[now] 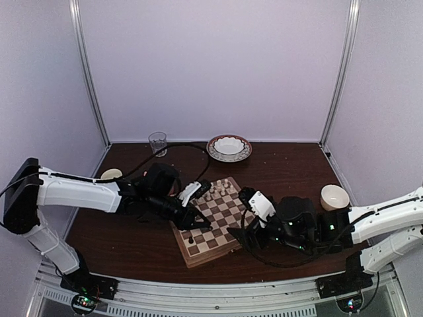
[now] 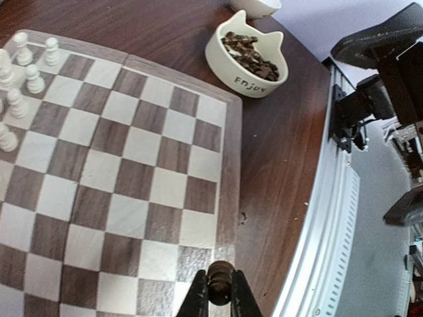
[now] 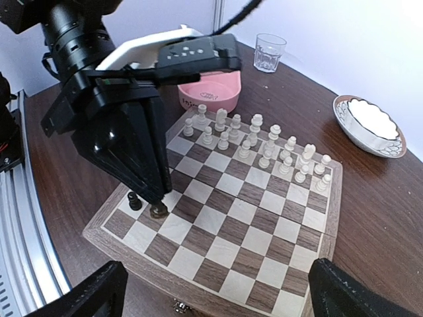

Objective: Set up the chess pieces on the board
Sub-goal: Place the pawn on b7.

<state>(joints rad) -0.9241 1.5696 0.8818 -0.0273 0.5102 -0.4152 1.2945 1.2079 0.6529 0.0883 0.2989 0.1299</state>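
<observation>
**Item:** dark piece, small and round-topped; its kind cannot be told.

**Location:** the board, at its 8 o'clock corner in the right wrist view. It is one square to 4 o'clock of a dark pawn stood there. Whether the base is touching the wood cannot be told.

**Holder:** left claw, closed on the piece near its head, tips pointed down.

**Other claw:** right claw, spread wide with nothing held, hung over the board's near edge.

**Stock:** more dark pieces are heaped in a cream bowl on the desk, off the board at 1 o'clock in the left wrist view. White pieces are ranked along the far side.

**Handling note (judgement):**
- The piece is best lowered straight until seated flat and centred in its square, not on a line.
- The jaws are best parted only slightly, then lifted vertically, since the neighbouring pawn is easily toppled.
- The right claw is best held clear of that corner.
</observation>
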